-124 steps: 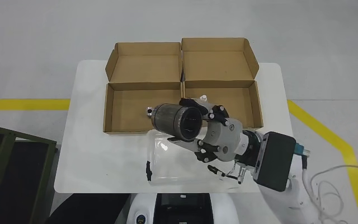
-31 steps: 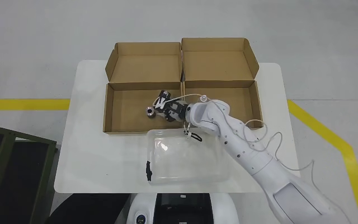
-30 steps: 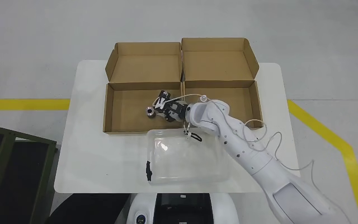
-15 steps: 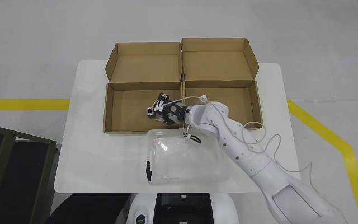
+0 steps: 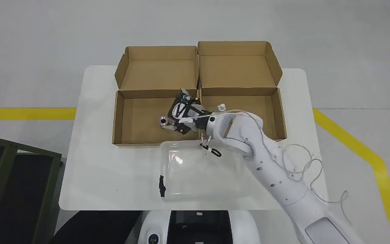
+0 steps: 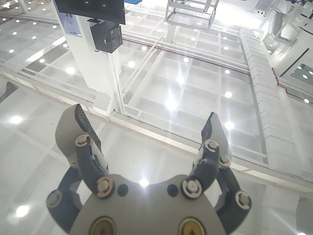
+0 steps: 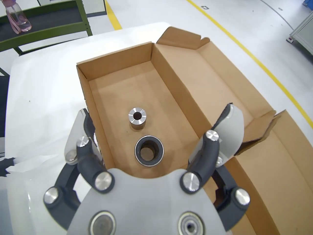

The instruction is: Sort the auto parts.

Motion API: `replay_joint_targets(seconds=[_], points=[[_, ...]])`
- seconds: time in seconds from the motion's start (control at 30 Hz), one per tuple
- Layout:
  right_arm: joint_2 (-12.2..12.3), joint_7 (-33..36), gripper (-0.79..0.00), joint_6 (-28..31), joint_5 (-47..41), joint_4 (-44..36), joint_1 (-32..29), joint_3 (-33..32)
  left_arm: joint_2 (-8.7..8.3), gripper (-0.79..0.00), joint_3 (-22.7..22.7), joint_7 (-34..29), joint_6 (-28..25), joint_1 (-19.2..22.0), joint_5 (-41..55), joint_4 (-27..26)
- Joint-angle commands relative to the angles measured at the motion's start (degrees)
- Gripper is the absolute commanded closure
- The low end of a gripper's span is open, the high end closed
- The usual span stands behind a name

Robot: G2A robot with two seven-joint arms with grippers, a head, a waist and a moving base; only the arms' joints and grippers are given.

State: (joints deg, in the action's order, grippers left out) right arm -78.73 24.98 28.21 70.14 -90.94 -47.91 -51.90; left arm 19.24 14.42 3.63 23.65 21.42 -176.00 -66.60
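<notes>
The right tool (image 7: 156, 118) hangs with its jaws spread wide and nothing between them, over the right end of the left box (image 5: 139, 116). Two auto parts lie on that box's floor. A dark ring (image 7: 149, 150) sits open end up just under the tool, and a silver bushing (image 7: 137, 118) stands upright a little farther along, near the ring but apart from it. In the top view the bushing (image 5: 163, 121) shows just beyond the tool's tips.

One finger (image 7: 82, 125) hangs over the box's front wall, at the edge of the white worktop (image 5: 97, 122). The other finger (image 7: 231, 121) is over the box's back wall and its opened lid. The right box (image 5: 262, 113) stands beside the left one, their walls touching. A clear tray (image 5: 177, 177) lies on the worktop in front of both boxes, under the arm. Off the worktop, a pink bottle (image 7: 17, 13) stands on a green shelf (image 7: 80, 13).

The left tool (image 6: 146, 117) is also spread wide and holds nothing, and it points up at the ceiling.
</notes>
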Motion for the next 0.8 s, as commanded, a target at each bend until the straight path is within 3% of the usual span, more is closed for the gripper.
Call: replay_joint_targets(seconds=[0.0,0.43,0.77], points=[[0.64,0.2,-0.785,-0.25,0.72,-3.87,-2.46,-2.15,0.0,-0.785,0.0,0.0,0.0,0.0,0.0,0.0],[4.66,-2.23,-0.785,1.43,6.98,-23.12,-21.15,-17.61,0.0,-0.785,0.0,0.0,0.0,0.0,0.0,0.0],[6.81,-12.62,-0.785,1.31,11.1,-30.21,-38.4,-30.79,0.0,-0.785,0.0,0.0,0.0,0.0,0.0,0.0]])
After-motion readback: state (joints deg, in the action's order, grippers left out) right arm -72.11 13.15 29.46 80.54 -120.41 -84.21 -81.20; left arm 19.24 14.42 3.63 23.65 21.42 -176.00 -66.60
